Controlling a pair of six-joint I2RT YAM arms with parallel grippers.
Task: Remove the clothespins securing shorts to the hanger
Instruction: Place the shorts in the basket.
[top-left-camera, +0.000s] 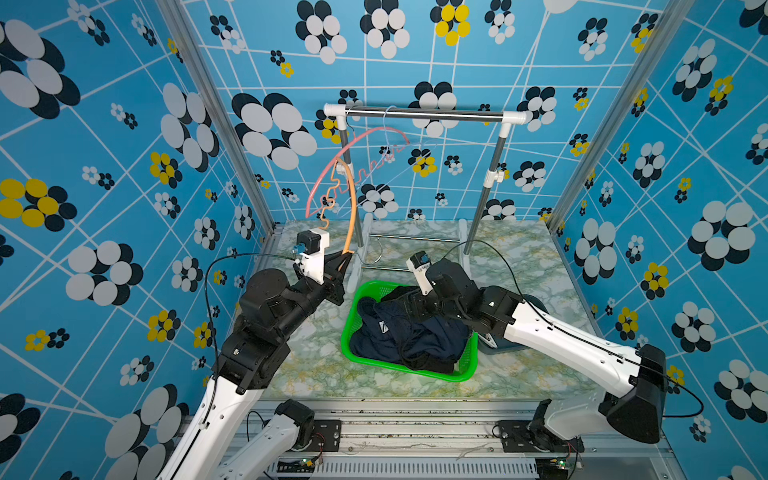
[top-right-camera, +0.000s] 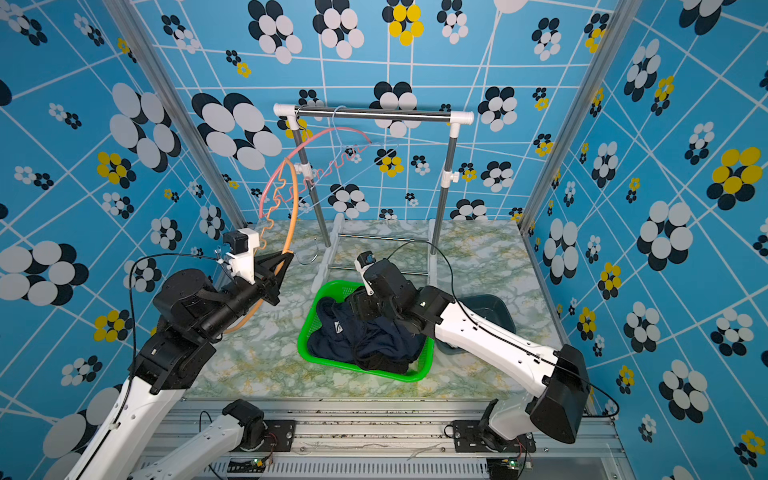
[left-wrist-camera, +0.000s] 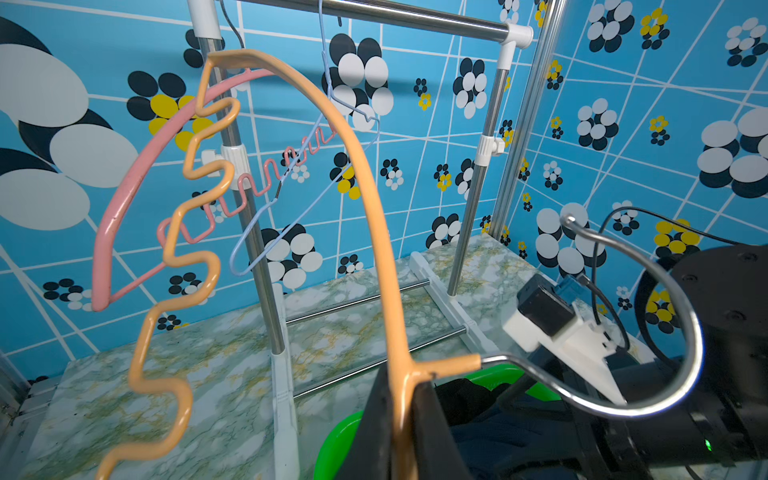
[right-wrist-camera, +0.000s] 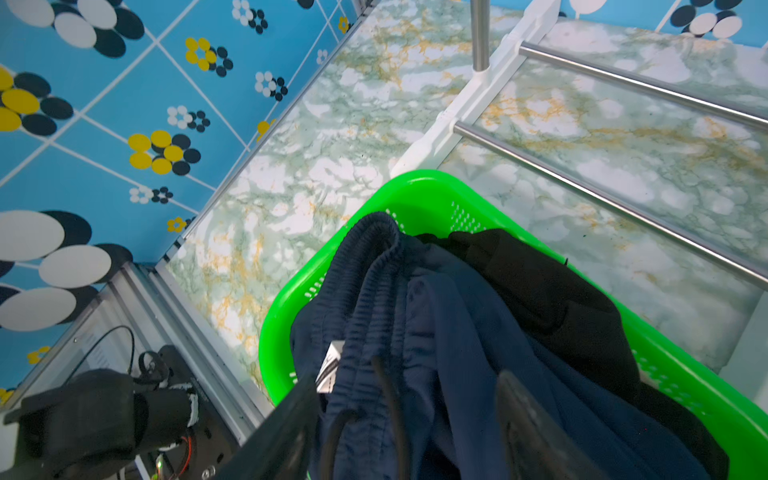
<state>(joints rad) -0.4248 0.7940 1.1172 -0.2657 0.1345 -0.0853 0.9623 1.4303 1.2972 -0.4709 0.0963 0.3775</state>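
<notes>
Looking down in both top views, we see the left gripper (top-left-camera: 347, 254) raised over the left rear of the worktop (top-left-camera: 316, 361). Its jaws are pressed tight on the neck of the orange hanger (top-left-camera: 353, 199). In the left wrist view the black jaws pinch the hanger (left-wrist-camera: 374, 199) just where its arch meets the bare metal hook. The hanger's arched shoulder stands up from the jaws and its wavy bar runs off to one side.

Behind it stands the clothes rail (top-left-camera: 424, 113). A pink hanger (top-left-camera: 365, 135) and a pale blue wire hanger (left-wrist-camera: 233, 262) hang from its bar, both tilted.

The right gripper (right-wrist-camera: 405, 386) hangs low over the green basket (top-left-camera: 399, 368), which sits on the middle of the worktop. Its jaws are spread wide and grip nothing; navy fabric lies under and between them.

The shorts are in the basket. The navy shorts (right-wrist-camera: 457, 332) lie on top with the ribbed waistband bunched toward the basket's rear rim and a dark drawstring trailing across them. The black shorts (right-wrist-camera: 540, 282) lie beside and partly under them, touching the basket wall.

A dark blue-grey tub (top-right-camera: 494, 307) sits on the worktop just right of the basket, mostly hidden behind the right arm. Whether any clothespins lie in it we cannot tell.
</notes>
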